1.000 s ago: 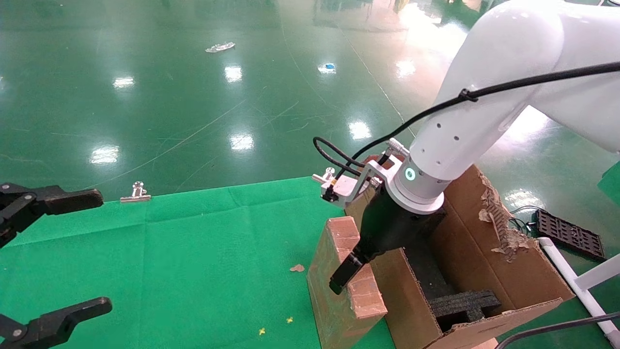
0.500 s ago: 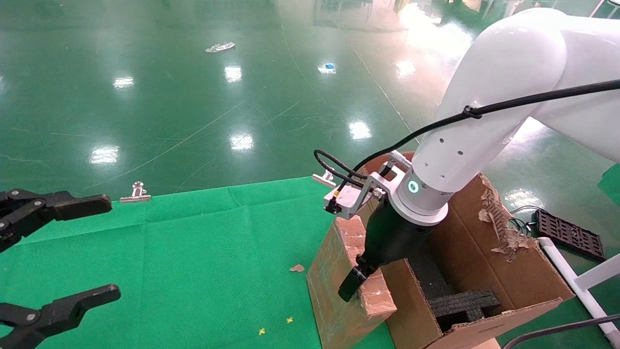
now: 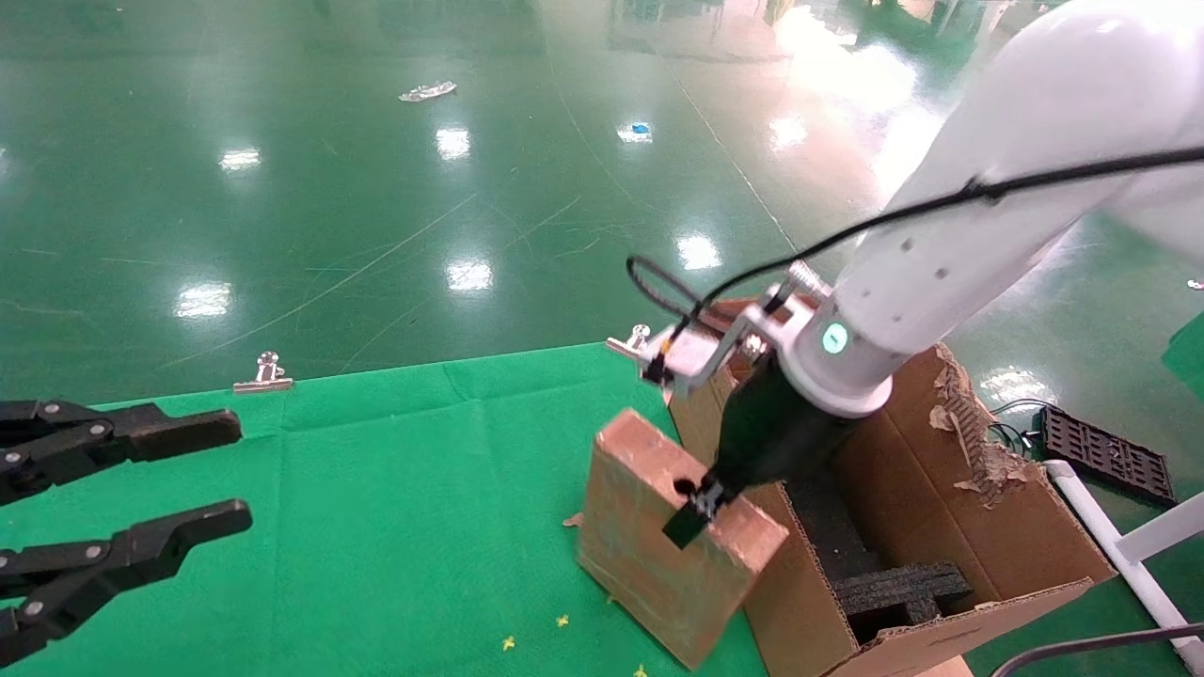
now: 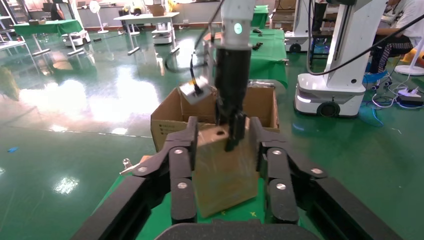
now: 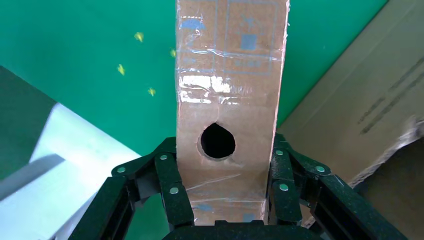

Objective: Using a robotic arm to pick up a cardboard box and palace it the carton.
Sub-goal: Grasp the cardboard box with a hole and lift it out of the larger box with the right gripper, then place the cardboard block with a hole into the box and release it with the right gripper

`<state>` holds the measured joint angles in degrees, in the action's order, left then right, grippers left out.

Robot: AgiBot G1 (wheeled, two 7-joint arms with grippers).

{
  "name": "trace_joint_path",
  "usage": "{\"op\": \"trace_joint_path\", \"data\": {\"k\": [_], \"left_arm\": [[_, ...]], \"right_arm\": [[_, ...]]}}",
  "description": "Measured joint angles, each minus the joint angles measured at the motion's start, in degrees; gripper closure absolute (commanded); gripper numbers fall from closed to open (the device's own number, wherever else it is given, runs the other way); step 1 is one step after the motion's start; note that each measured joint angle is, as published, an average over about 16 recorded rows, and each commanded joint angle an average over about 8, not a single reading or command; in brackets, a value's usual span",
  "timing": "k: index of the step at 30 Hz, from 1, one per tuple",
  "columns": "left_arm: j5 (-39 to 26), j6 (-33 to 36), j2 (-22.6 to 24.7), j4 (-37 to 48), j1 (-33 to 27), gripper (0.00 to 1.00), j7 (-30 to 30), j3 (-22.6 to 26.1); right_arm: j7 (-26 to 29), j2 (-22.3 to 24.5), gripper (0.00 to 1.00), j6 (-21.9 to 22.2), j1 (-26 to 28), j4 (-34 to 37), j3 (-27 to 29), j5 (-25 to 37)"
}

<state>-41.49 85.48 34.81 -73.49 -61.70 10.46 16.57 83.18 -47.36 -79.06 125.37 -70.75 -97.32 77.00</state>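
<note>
Beside the carton [image 3: 941, 527], above the green surface [image 3: 376, 508], the right gripper [image 3: 691, 512] holds the tilted cardboard box [image 3: 649, 545] between clenched jaws; left gripper [image 3: 179, 480] hangs released, well apart

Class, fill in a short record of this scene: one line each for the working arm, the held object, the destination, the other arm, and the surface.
working arm: right gripper, jaws shut on the cardboard box
held object: cardboard box, tilted, round hole in its narrow face
destination: carton, open, beside the box, black foam inside
other arm: left gripper, jaws open, apart from the box
surface: green cloth
</note>
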Motion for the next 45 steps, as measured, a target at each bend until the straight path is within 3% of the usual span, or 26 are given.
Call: {"op": "trace_joint_path", "data": {"k": [14, 23, 31, 45], "left_arm": [[0.0, 0.0, 0.0, 0.0, 0.0, 1.00, 0.0, 0.1], [0.1, 0.0, 0.0, 0.0, 0.0, 0.99, 0.0, 0.1], [0.1, 0.0, 0.0, 0.0, 0.0, 0.03, -0.1, 0.1], [0.1, -0.1, -0.1, 0.0, 0.0, 0.00, -0.1, 0.2]], "right_arm": [[-12.0, 8.3, 1.00, 1.1, 13.9, 13.8, 6.3, 2.9], [-14.8, 11.4, 1.00, -1.5, 15.3, 22.8, 4.2, 8.3], [-15.0, 12.5, 1.00, -2.9, 10.1, 28.0, 1.2, 9.9], [-14.1, 9.7, 1.00, 0.9, -1.1, 35.8, -2.2, 10.9]]}}
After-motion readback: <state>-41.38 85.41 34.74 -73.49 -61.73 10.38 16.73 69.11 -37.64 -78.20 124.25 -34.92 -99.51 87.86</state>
